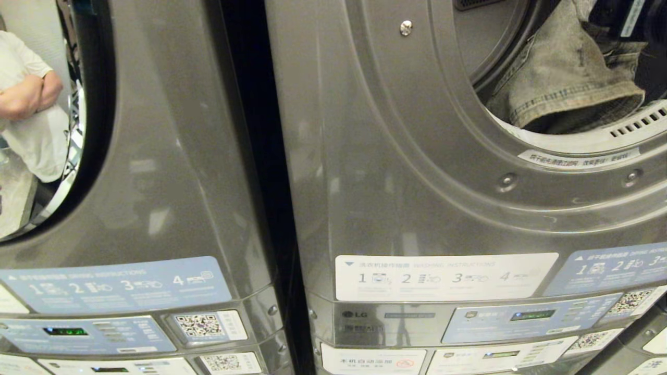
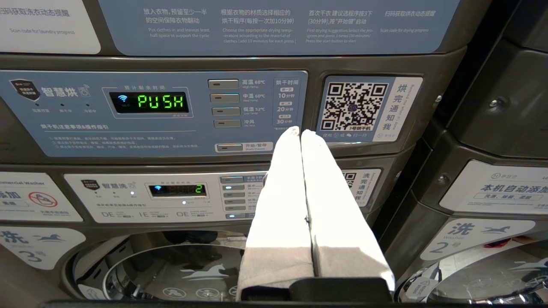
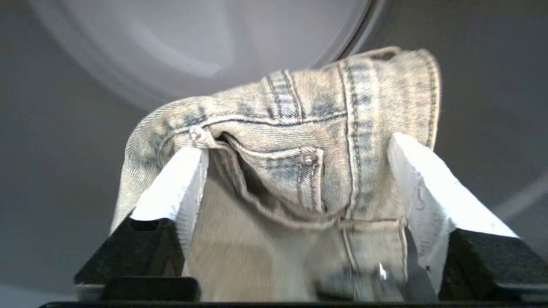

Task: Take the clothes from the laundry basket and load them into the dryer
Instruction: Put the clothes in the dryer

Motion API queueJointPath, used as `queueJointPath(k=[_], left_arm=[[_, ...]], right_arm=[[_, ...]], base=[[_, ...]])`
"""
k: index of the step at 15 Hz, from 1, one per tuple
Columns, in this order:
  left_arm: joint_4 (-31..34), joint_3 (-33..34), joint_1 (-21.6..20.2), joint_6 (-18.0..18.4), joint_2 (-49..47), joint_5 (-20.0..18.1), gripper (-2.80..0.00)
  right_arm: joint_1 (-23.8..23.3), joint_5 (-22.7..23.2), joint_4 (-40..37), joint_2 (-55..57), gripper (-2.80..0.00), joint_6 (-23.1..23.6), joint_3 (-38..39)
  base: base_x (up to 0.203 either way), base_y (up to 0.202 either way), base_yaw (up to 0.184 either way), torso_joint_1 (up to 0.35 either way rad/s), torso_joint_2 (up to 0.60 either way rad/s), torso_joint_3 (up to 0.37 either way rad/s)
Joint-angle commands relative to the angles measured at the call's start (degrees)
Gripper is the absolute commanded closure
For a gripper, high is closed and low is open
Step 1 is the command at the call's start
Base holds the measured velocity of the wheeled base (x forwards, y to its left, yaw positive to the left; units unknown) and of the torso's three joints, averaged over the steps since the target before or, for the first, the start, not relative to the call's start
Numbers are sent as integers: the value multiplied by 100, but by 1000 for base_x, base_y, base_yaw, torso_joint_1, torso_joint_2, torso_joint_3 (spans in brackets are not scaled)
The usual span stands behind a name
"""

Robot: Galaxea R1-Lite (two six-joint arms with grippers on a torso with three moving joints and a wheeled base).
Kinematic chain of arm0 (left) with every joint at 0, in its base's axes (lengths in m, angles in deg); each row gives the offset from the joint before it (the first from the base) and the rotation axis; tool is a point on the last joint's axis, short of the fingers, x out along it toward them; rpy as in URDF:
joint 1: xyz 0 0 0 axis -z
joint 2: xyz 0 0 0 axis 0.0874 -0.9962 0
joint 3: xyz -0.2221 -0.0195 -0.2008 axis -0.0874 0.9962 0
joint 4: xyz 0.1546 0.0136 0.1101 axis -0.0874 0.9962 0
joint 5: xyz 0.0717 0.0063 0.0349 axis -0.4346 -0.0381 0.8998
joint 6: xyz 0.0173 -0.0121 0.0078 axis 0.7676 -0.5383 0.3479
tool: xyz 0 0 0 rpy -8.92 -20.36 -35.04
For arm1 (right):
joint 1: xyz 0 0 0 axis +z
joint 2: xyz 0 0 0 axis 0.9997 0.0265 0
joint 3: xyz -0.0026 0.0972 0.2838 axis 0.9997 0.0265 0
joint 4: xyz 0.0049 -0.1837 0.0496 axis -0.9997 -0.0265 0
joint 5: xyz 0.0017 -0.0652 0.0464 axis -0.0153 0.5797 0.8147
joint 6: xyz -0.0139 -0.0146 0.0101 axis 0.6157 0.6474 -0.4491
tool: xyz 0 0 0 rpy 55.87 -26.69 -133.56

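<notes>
right gripper (image 3: 295, 188) fingers spread, jeans (image 3: 299, 141) between

White-sleeved fingers (image 2: 282, 192) (tapered) on black mounts.

Two grey machines stand side by side in the head view: one dryer (image 1: 417, 156) with its round opening showing, and one neighbour (image 1: 156, 156) at its left. One pair of faded jeans (image 3: 299, 141) sits between the right gripper's (image 3: 295, 171) two white fingers (image 3: 428, 188). One person (image 1: 26, 104) is reflected in the neighbour's door. Beyond the left gripper's (image 2: 299, 132) tips are two lit displays: one reading PUSH (image 2: 160, 102), one reading 2 (image 2: 177, 189).
</notes>
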Motion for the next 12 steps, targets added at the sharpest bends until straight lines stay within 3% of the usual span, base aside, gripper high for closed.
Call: queueJointPath(k=[1, 6, 9, 12], left_arm=[[-2, 9, -4, -5, 2, 2, 0], [-2, 9, -4, -5, 2, 2, 0], [-2, 9, -4, -5, 2, 2, 0], [-2, 9, -4, -5, 2, 2, 0]], right_arm=[[145, -10, -22, -1074, -280, 18, 962], [233, -5, -60, -3622, -280, 196, 4914], [250, 40, -85, -5314, -280, 430, 6850], [235, 718, -380, -6398, -280, 543, 8062]], base=[[0, 0, 0, 0, 0, 0], [0, 0, 0, 0, 0, 0], [0, 0, 0, 0, 0, 0], [0, 0, 0, 0, 0, 0]])
